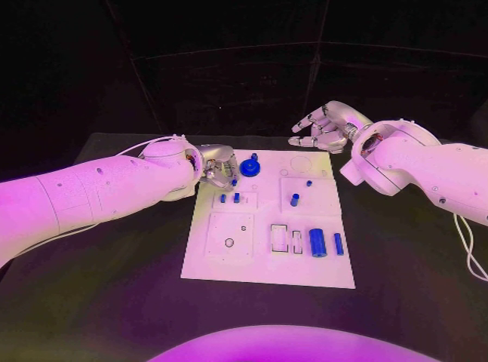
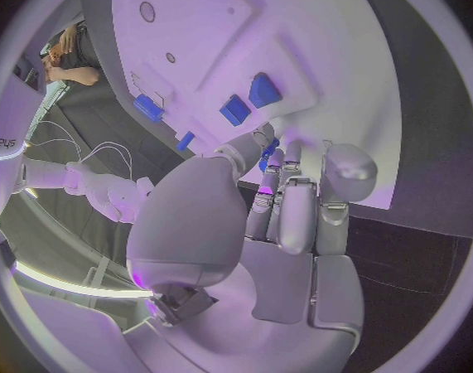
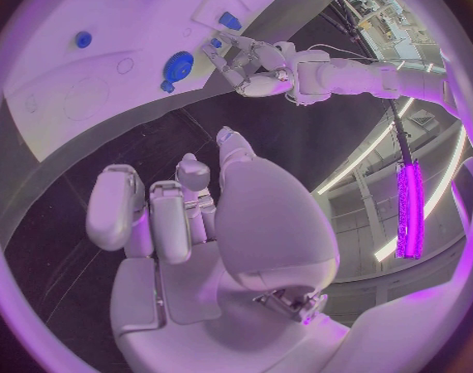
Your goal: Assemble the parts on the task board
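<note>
Early on, I judge — loose blue parts (image 1: 317, 242) lie across the task board (image 1: 268, 273), the left hand (image 1: 218, 167) at its far-left edge with fingers curled, grip unclear, the right hand (image 1: 323, 127) beyond it — empty, loosely curled.

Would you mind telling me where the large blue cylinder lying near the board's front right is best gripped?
Probably across its middle, from above: the blue cylinder lies on its side, long axis running front to back on the task board, so fingers can close on its curved left and right flanks. A slimmer blue pin lies close on its right.
</note>
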